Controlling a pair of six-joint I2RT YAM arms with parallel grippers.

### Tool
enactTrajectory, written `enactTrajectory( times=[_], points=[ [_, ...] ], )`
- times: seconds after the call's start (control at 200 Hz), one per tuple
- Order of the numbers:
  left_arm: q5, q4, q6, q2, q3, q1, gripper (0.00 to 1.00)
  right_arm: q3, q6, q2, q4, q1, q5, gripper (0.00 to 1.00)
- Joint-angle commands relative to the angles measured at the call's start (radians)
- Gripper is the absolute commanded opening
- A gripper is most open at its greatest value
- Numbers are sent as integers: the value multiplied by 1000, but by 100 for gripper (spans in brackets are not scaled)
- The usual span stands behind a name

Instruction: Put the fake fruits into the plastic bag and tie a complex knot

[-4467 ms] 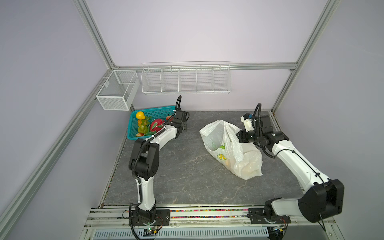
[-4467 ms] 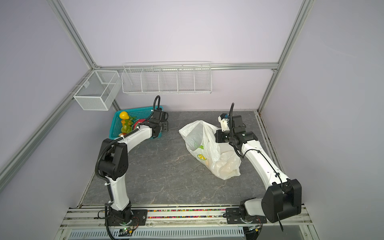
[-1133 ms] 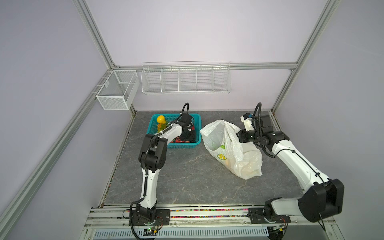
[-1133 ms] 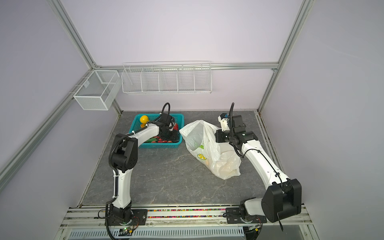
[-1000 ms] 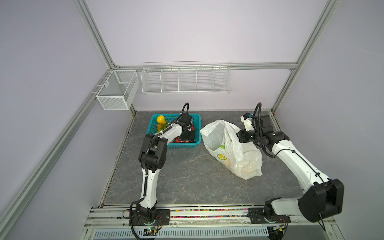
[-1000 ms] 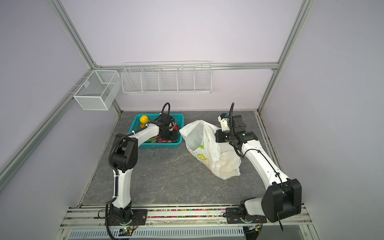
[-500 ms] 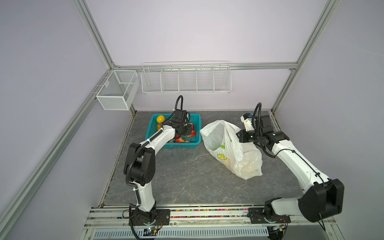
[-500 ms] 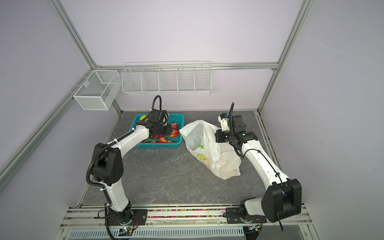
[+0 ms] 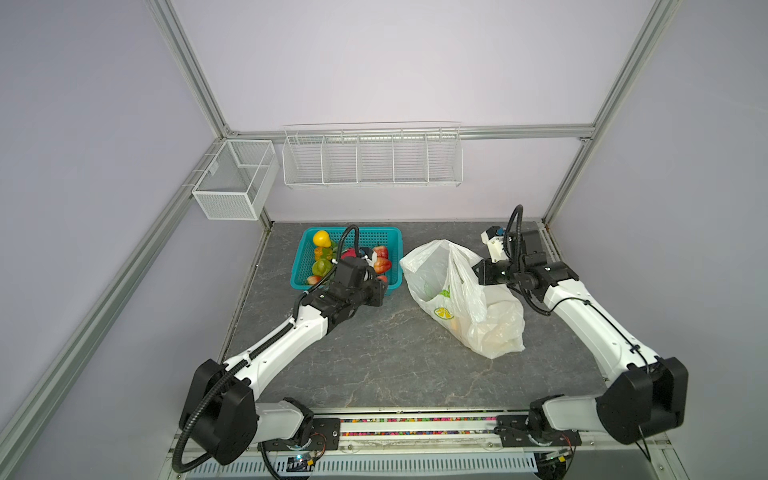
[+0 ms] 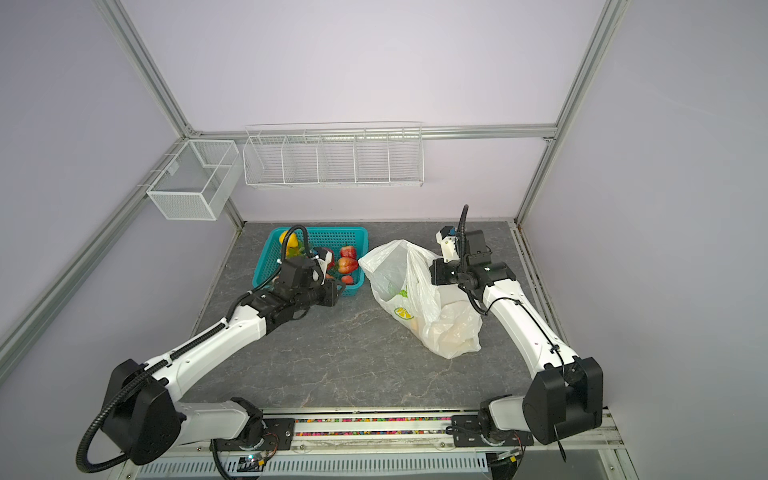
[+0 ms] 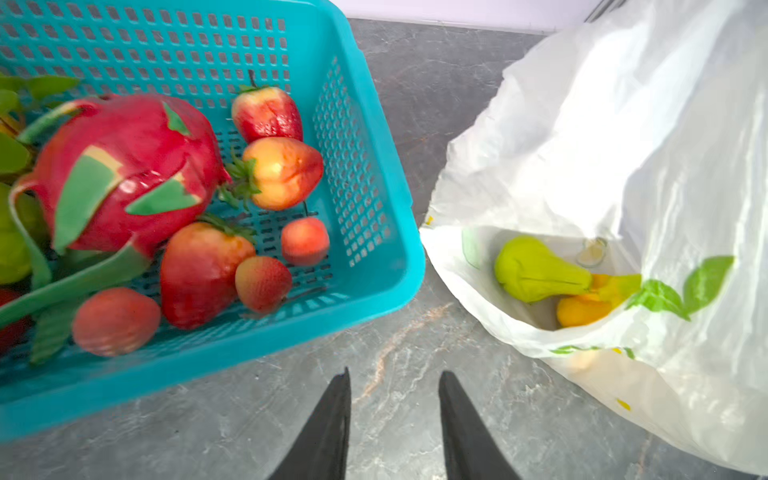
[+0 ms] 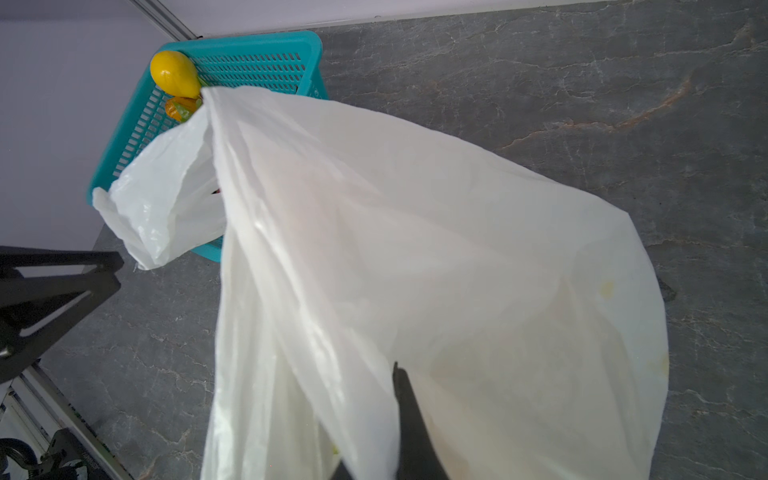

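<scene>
The plastic bag [image 9: 465, 299] [image 10: 419, 299] lies on the grey table, its mouth held up and facing left. My right gripper [image 9: 482, 272] [image 12: 390, 374] is shut on its upper rim [image 12: 415, 249]; one fingertip shows and plastic hides the other. Inside the bag lie a green pear [image 11: 536, 270] and an orange-yellow piece [image 11: 582, 309]. More fake fruits fill the teal basket [image 9: 395, 237] [image 11: 374, 166]: a pink dragon fruit [image 11: 124, 166], strawberries [image 11: 266, 112] and a yellow pear [image 9: 321, 238]. My left gripper [image 11: 395, 372] [image 10: 334, 293] hovers open and empty over bare table, in front of the basket's near right corner.
A white wire rack [image 9: 372, 156] hangs on the back wall and a mesh box [image 9: 232, 180] on the left wall. Aluminium frame posts [image 9: 571, 166] stand at the back corners. The arms' base rail [image 9: 415, 428] runs along the front edge.
My left arm has drawn back out of the basket toward the front, its gripper now over the table. The basket slid right, next to the bag, earlier. My right arm and the bag have not moved.
</scene>
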Motion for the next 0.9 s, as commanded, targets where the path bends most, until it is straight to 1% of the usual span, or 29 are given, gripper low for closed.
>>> enactTrajectory(
  times=[0.0, 0.07, 0.14, 0.235, 0.41, 0.515, 0.595, 0.675, 0.77, 0.895],
  points=[
    [-132, 54, -42, 33, 18, 11, 41, 4, -6, 7, 17, -6, -6, 9],
    [-119, -14, -7, 103, 105, 45, 44, 4, -6, 7, 14, -6, -12, 10],
    [-129, -112, -6, 187, 205, 73, 46, 2, -9, -1, 12, -6, -14, 9],
    [-136, -210, 50, 307, 323, 98, 49, -9, -10, -15, 15, -6, -6, 9],
    [-113, -330, 94, 485, 507, 123, 49, -9, -13, -10, 12, -6, -12, 9],
    [-45, -346, 104, 561, 574, 133, 51, -14, -13, -11, 21, -7, -6, 9],
    [4, -409, 119, 629, 652, 134, 54, -7, -14, -2, 17, -6, -16, 10],
    [41, -426, 137, 674, 680, 132, 57, -10, -17, -9, 16, -6, -10, 9],
    [34, -460, 152, 715, 715, 133, 58, -14, -18, -15, 13, -7, 2, 9],
    [39, -505, 168, 771, 767, 132, 59, -12, -16, -9, 17, -7, -10, 9]
  ],
)
